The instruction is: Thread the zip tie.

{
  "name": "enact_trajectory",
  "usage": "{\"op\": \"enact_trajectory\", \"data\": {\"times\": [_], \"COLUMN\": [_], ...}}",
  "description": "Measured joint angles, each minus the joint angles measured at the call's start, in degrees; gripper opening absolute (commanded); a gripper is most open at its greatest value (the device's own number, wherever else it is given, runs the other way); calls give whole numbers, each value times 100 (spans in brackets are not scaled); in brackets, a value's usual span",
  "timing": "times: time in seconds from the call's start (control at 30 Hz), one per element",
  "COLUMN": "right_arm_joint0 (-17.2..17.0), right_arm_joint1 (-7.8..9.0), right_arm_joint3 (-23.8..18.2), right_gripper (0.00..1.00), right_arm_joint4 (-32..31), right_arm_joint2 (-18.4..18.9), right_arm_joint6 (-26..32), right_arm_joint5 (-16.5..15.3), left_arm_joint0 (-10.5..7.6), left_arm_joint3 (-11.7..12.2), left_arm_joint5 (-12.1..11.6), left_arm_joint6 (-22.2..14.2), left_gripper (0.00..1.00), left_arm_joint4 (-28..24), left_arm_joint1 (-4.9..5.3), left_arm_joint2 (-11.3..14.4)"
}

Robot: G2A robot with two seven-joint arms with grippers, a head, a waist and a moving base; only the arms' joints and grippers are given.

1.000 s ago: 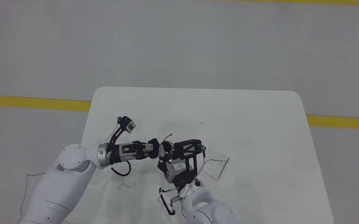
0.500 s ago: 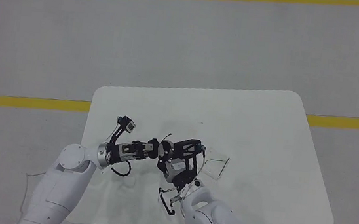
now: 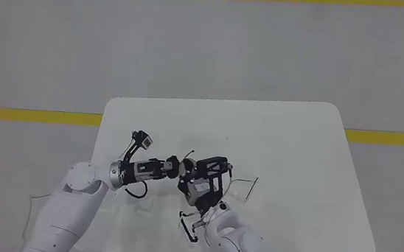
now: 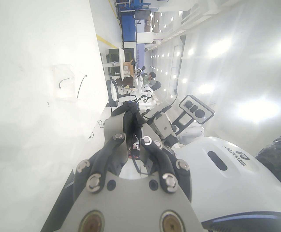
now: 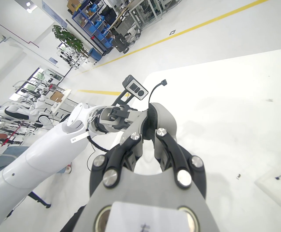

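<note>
Over the tabletop's [image 3: 296, 151] front-left, the right gripper [image 5: 150, 109] pinches the tie [image 5: 150, 97] below its head and the left gripper [image 4: 130, 112] seemingly clamps its tail, poised for threading.

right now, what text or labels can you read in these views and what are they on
White arm shell: maker's logo, not quoted.
Paper tag on the left arm: too small to read.
Sticker on the right wrist mount: cut off at the edge.

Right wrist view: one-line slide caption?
Right gripper shut on the black zip tie, its head curving up over the white table, left gripper close alongside.
</note>
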Motion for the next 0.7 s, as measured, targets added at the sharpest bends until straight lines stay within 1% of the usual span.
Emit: {"op": "enact_trajectory", "data": {"times": [0.4, 0.7], "right_arm_joint0": [-95, -24], "right_arm_joint1": [-1, 4], "right_arm_joint3": [-81, -87], "right_gripper": [0, 0], "right_arm_joint4": [17, 105], "right_arm_joint2": [92, 39], "right_arm_joint6": [56, 47], "right_arm_joint5": [0, 0], "left_arm_joint0": [0, 0], "left_arm_joint3": [0, 0], "left_arm_joint5": [0, 0], "left_arm_joint6": [0, 0], "left_gripper": [0, 0], "left_arm_joint4": [0, 0], "left_arm_joint1": [0, 0], "left_arm_joint2": [0, 0]}}
